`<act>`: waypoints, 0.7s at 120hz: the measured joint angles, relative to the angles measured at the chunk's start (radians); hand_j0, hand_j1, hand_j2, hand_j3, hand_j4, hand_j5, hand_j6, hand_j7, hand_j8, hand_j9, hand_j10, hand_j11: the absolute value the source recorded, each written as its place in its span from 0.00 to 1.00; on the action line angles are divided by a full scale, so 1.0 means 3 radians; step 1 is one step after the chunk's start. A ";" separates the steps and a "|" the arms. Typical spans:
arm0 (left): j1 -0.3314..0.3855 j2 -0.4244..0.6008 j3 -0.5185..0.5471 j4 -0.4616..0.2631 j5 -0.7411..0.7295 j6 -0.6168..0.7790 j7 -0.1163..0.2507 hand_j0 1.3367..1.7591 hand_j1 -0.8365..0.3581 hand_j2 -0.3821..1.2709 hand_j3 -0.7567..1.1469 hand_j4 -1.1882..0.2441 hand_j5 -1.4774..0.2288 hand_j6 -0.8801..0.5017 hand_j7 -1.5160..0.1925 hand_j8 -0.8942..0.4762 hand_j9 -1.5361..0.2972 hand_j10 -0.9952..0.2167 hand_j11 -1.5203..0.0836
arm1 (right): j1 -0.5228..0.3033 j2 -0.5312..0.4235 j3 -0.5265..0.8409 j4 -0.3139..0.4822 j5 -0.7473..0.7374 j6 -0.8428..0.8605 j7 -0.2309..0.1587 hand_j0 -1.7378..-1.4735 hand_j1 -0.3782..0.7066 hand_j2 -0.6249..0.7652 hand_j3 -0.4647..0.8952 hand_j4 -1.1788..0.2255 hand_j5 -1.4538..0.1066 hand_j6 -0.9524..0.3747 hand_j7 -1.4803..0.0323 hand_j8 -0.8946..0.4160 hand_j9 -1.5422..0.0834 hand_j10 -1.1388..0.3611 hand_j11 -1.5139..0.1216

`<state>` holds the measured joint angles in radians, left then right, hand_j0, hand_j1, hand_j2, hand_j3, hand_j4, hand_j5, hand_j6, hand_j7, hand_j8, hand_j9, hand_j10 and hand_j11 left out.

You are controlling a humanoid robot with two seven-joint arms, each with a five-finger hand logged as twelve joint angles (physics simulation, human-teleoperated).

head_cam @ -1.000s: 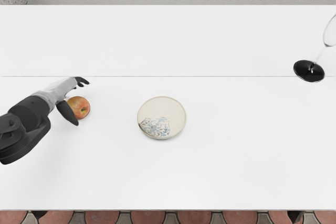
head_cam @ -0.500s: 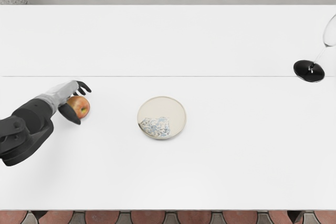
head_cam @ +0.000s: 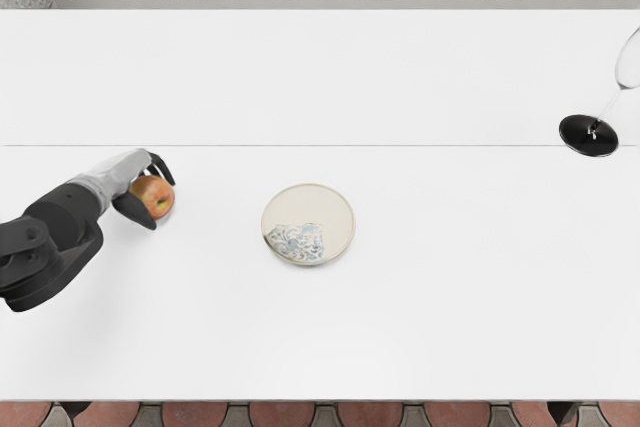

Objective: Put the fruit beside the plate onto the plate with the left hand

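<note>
A red and yellow apple point(head_cam: 156, 196) lies on the white table, left of the plate. My left hand point(head_cam: 148, 192) comes in from the left edge and its dark fingers point(head_cam: 160, 167) are curled around the apple, thumb below and fingers above. The round cream plate point(head_cam: 335, 209), with a blue pattern in its lower left part, lies in the middle of the table, well to the right of the apple. The right arm is out of view.
A wine glass point(head_cam: 606, 107) with a black foot stands at the far right edge. A seam runs across the table point(head_cam: 400, 327) behind the plate. A grey wall closes off the back.
The left hand's fingers have closed from spread to curled around the apple. The apple has barely moved; the plate has stayed put.
</note>
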<state>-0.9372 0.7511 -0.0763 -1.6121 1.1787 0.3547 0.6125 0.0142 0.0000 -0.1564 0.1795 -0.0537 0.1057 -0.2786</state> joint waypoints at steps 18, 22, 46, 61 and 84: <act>-0.0162 -0.0011 -0.0025 -0.0085 -0.0020 -0.0005 0.0003 0.74 0.51 0.38 0.40 0.48 0.33 0.41 0.35 0.46 0.34 0.38 0.38 | 0.0001 0.0000 -0.0004 -0.0004 0.0000 -0.0004 0.0000 0.30 0.03 0.45 0.34 0.84 0.93 0.72 0.98 0.68 0.95 0.76 0.93; -0.0180 -0.0009 -0.0036 -0.0119 -0.0017 -0.0004 0.0002 0.74 0.51 0.38 0.40 0.48 0.32 0.42 0.34 0.47 0.33 0.39 0.37 | 0.0000 0.0000 -0.0004 -0.0004 0.0000 -0.0004 0.0000 0.30 0.03 0.45 0.34 0.84 0.93 0.72 0.98 0.68 0.95 0.76 0.93; -0.0372 0.0115 -0.0155 -0.0369 -0.0031 -0.0009 0.0002 0.73 0.49 0.39 0.40 0.50 0.29 0.44 0.31 0.49 0.31 0.42 0.34 | 0.0000 0.0000 -0.0009 -0.0005 -0.0003 -0.0005 -0.0001 0.30 0.03 0.45 0.34 0.84 0.93 0.72 0.98 0.68 0.95 0.76 0.93; -0.0556 0.0089 -0.0206 -0.0431 -0.0051 -0.0022 0.0000 0.73 0.48 0.39 0.40 0.52 0.27 0.46 0.30 0.51 0.30 0.44 0.32 | 0.0001 0.0000 -0.0010 -0.0005 -0.0004 -0.0005 0.0000 0.30 0.03 0.45 0.34 0.84 0.93 0.72 0.98 0.68 0.95 0.76 0.93; -0.0750 -0.0220 -0.0229 -0.0455 -0.0108 -0.0048 -0.0001 0.73 0.46 0.43 0.40 0.53 0.26 0.47 0.29 0.53 0.29 0.46 0.31 | 0.0001 0.0000 -0.0010 -0.0005 -0.0005 -0.0005 0.0000 0.30 0.03 0.45 0.34 0.84 0.93 0.72 0.98 0.68 0.95 0.76 0.93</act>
<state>-1.1622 0.6852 -0.1450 -1.7487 1.1463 0.3404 0.6120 0.0146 0.0000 -0.1595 0.1779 -0.0551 0.1043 -0.2787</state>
